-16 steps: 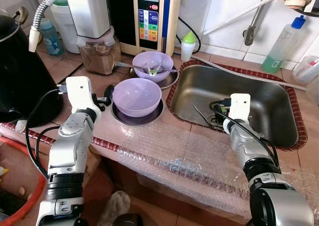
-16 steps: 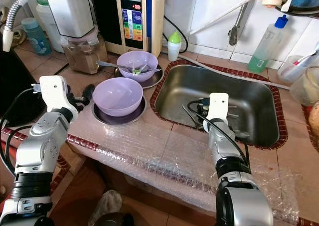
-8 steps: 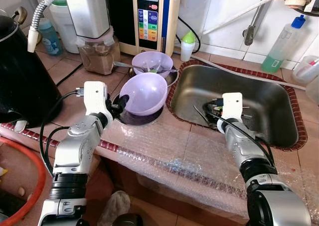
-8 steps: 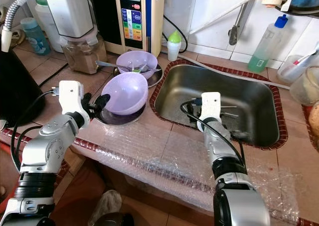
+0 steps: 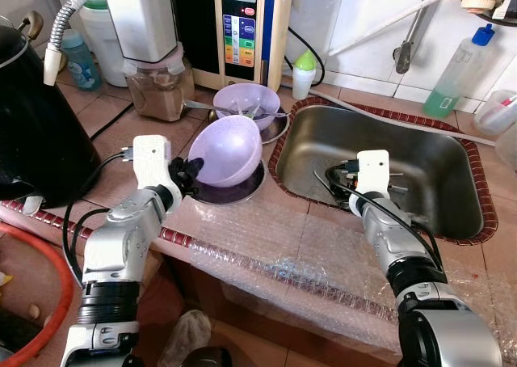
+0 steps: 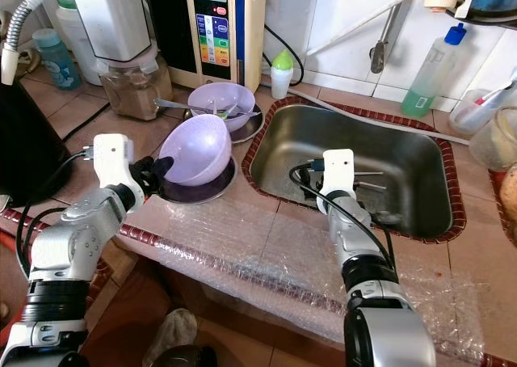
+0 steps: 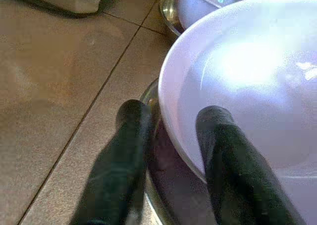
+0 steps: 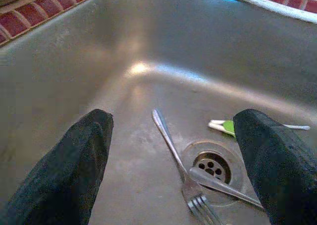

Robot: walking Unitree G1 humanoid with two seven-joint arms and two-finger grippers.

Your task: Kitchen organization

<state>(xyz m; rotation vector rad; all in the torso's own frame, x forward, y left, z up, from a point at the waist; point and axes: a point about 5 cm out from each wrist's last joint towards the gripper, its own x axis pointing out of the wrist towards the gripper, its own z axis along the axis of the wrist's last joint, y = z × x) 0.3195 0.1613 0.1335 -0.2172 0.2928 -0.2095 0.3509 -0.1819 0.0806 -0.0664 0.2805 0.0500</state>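
Note:
A lilac bowl (image 5: 230,147) is tipped up on edge over a steel plate (image 5: 236,194) on the tiled counter. My left gripper (image 5: 192,175) is open astride the bowl's near rim, one finger (image 7: 218,150) inside the bowl (image 7: 257,86) and the other outside. A second lilac bowl (image 5: 246,103) with cutlery in it stands behind on another steel plate. My right gripper (image 8: 173,121) hangs open inside the steel sink (image 5: 420,153), above a fork (image 8: 174,153) lying by the drain (image 8: 212,162).
A black kettle (image 5: 32,124) stands at the left, with a blender jar (image 5: 157,88) and a water machine (image 5: 246,27) behind the bowls. Bottles (image 5: 456,76) line the wall by the sink. Bubble wrap (image 5: 307,262) covers the counter's front edge.
The lilac bowl sat flat on its plate; my left gripper has put its parted fingers astride its rim and tipped it up. My right gripper has drifted slightly left inside the sink.

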